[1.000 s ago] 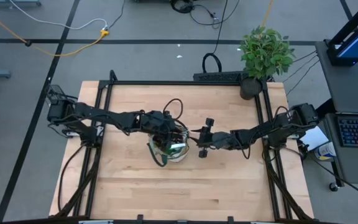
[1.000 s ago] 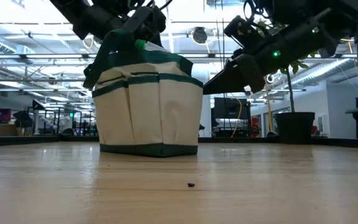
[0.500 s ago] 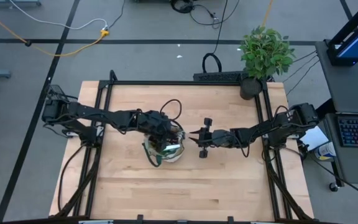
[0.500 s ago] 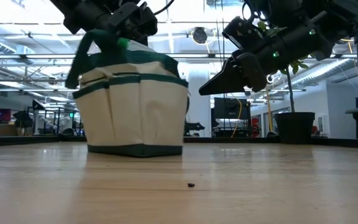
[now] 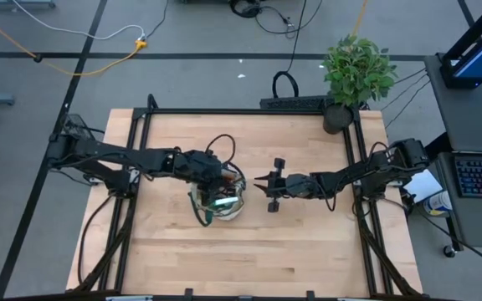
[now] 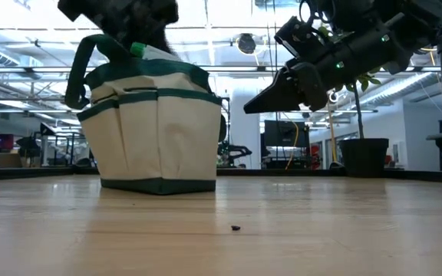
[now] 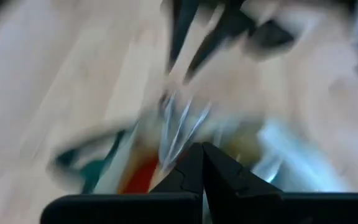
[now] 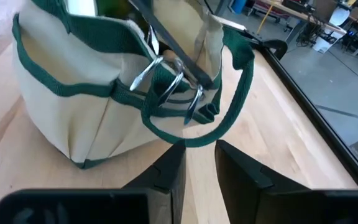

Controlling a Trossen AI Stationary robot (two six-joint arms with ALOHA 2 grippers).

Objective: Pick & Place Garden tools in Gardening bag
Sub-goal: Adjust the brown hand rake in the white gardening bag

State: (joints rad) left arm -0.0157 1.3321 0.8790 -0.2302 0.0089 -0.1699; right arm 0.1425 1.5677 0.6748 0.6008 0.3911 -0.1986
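Reaching over the gardening bag (image 5: pixel 217 201), my left gripper (image 5: pixel 210 174) sits right above its open mouth, near the middle of the wooden table (image 5: pixel 308 242). My left fingers (image 7: pixel 191 171) are pressed together, tip to tip, with nothing between them that I can make out; the left wrist view is too smeared to name what lies under them beyond a red patch and some pale metal.

From the low view the bag (image 6: pixel 150 126) stands upright on the table, beige with dark green trim, 1 green loop handle (image 6: pixel 79 73) arching up on its side. A small green round item (image 6: pixel 137 50) pokes above the rim, just under my left arm.

My right gripper (image 5: pixel 262 181) hovers just beside the bag, on the side toward the potted plant (image 5: pixel 356 71), apart from the fabric. In the low view it hangs off the table, pointing at the bag's upper edge (image 6: pixel 253 106). My right fingers (image 8: pixel 166 171) stand a narrow gap apart and hold nothing. Past them I see the bag's outer pockets, a green strap looping down its side, and shiny metal prongs of a hand rake sticking out over the rim, with a dark bar slanting out of the bag above them.
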